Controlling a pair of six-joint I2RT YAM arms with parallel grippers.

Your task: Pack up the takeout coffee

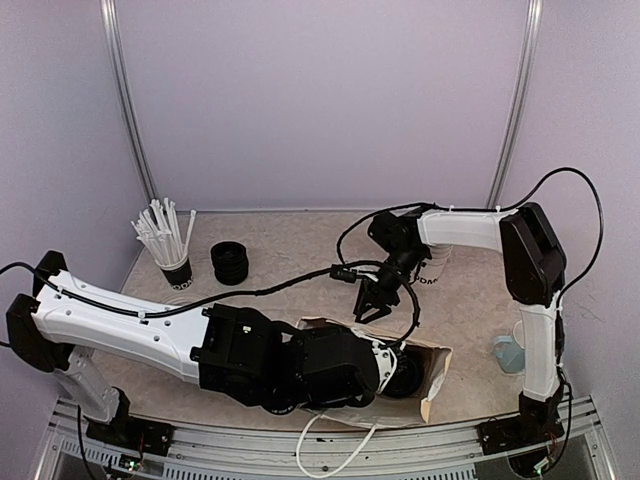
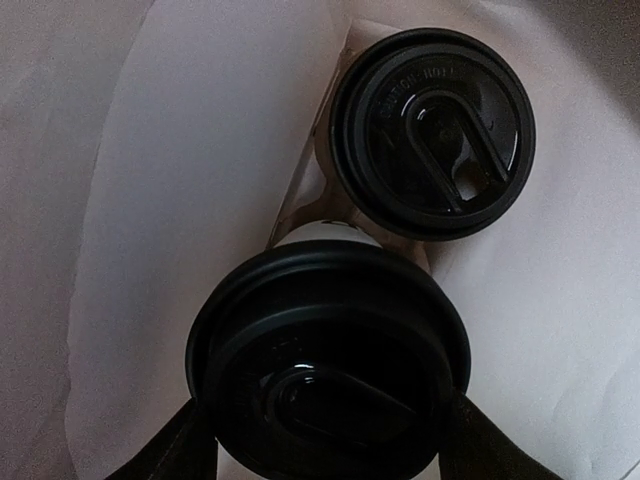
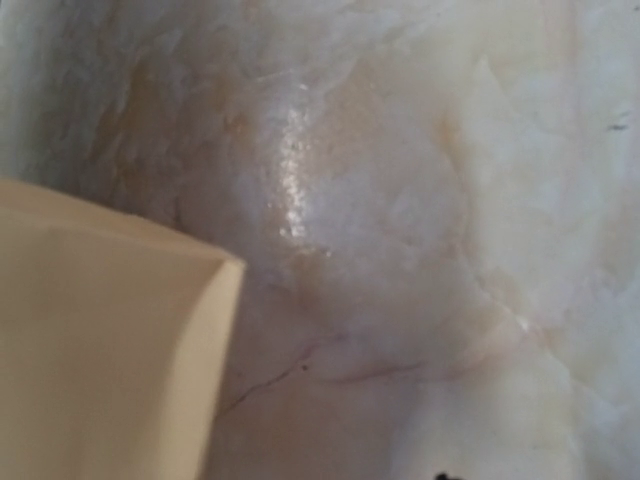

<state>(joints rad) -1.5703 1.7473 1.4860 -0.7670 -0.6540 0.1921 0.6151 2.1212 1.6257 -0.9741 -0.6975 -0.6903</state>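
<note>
Two takeout coffee cups with black lids stand inside a tan paper bag (image 1: 436, 377) lying at the table's front. In the left wrist view the far cup (image 2: 432, 130) stands free beside the near cup (image 2: 330, 340). My left gripper (image 2: 328, 420) reaches into the bag, and its two fingers press either side of the near cup's lid. From above, one black lid (image 1: 405, 372) shows at the bag's mouth. My right gripper (image 1: 375, 302) hovers open and empty over the table, just behind the bag. The bag's corner (image 3: 100, 340) shows in the right wrist view.
A cup of white straws (image 1: 165, 238) and a stack of black lids (image 1: 230, 263) stand at the back left. A lidless white cup stack (image 1: 437, 265) stands behind the right arm. A light blue mug (image 1: 510, 352) sits at the right edge.
</note>
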